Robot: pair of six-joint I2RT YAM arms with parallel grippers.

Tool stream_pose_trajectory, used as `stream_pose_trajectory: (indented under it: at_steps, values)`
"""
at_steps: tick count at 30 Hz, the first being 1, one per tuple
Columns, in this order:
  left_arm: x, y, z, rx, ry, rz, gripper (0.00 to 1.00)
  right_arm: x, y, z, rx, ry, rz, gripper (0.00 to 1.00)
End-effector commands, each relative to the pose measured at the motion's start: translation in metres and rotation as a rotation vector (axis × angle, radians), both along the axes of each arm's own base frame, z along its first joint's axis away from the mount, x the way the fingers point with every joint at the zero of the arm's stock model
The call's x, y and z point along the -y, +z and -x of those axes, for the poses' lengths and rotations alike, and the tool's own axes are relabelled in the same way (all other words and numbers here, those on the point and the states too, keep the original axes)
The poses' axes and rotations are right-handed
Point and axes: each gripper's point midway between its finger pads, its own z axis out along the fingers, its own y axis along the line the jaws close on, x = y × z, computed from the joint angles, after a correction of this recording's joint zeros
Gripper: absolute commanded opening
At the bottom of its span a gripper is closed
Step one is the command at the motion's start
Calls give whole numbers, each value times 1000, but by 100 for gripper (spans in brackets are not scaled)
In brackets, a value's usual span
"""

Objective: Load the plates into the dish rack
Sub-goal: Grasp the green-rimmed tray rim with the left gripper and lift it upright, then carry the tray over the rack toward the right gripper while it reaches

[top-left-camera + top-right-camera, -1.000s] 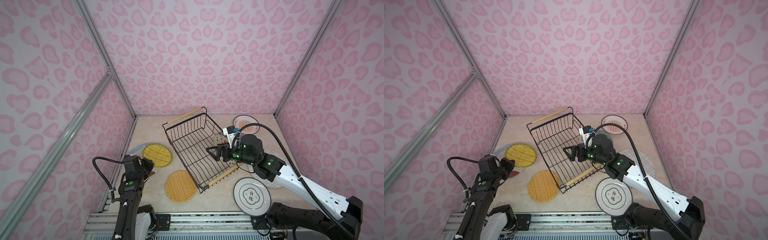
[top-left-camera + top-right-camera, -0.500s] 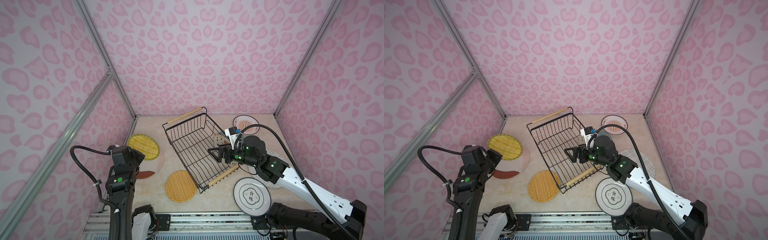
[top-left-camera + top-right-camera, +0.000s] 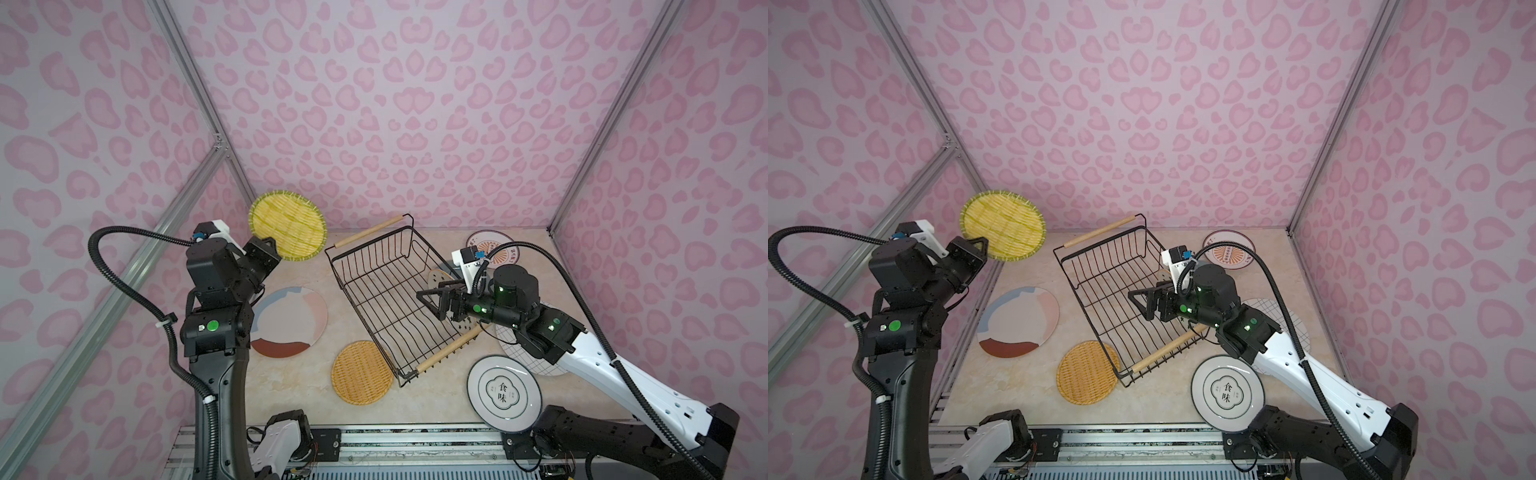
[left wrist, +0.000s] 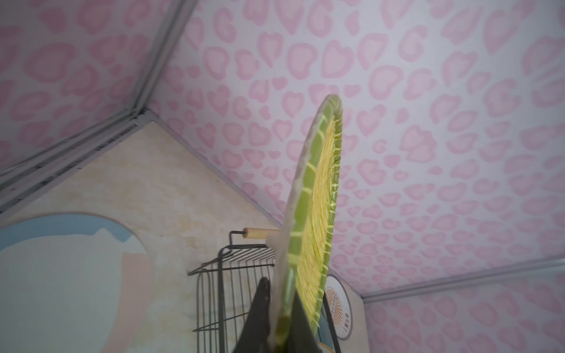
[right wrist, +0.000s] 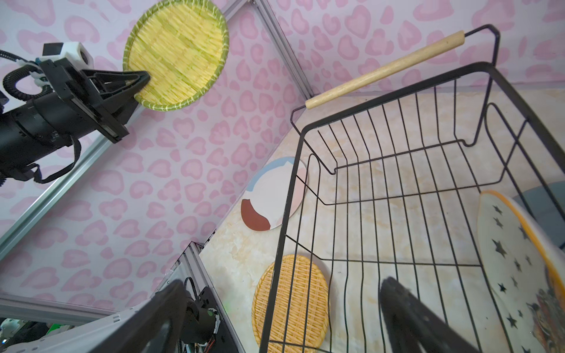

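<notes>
Both top views: left gripper [image 3: 272, 249] clenched on green-rimmed woven plate [image 3: 286, 224], held aloft, left of dish rack [image 3: 369, 230].
Left wrist: claw pinches the plate's rim.
Right wrist: right gripper [image 5: 282, 284] released, empty, over the rack; star plate [image 5: 513, 259] leans at its side wall.

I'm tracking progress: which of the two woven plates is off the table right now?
The green-rimmed yellow plate, held up by the left gripper; the orange plate lies flat on the table.

Yellow woven plate [image 3: 286, 226] now aloft in left fingers [image 4: 258, 318]; pastel plate [image 3: 291, 322] uncovered
</notes>
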Motion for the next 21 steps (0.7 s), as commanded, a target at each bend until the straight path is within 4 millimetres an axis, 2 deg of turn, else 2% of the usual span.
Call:
stream_pose_trajectory:
  at_steps: [1, 4, 7, 8, 11, 14, 16, 21]
  values:
    - [59, 55, -2, 220, -315, 37, 4, -3, 25, -6, 24, 39, -80, 98]
    - [104, 62, -2, 276, -545, 46, 4, 6, 52, -22, 35, 37, -169, 98]
    - [140, 53, 3, 284, -735, 66, 4, 18, 71, -36, 52, 18, -211, 98]
    - [146, 39, 0, 259, -761, 84, 4, 23, 77, -40, 53, 11, -231, 98]
    - [173, 23, 9, 262, -872, 119, 4, 39, 89, -49, 49, -4, -283, 98]
    - [199, -1, 16, 230, -949, 126, 4, 49, 92, -47, 56, -6, -274, 91]
    - [212, -17, 20, 204, -996, 139, 4, 50, 92, -41, 63, -2, -256, 91]
    - [231, -39, 24, 189, -1093, 151, 4, 55, 71, -45, 14, -53, -199, 81]
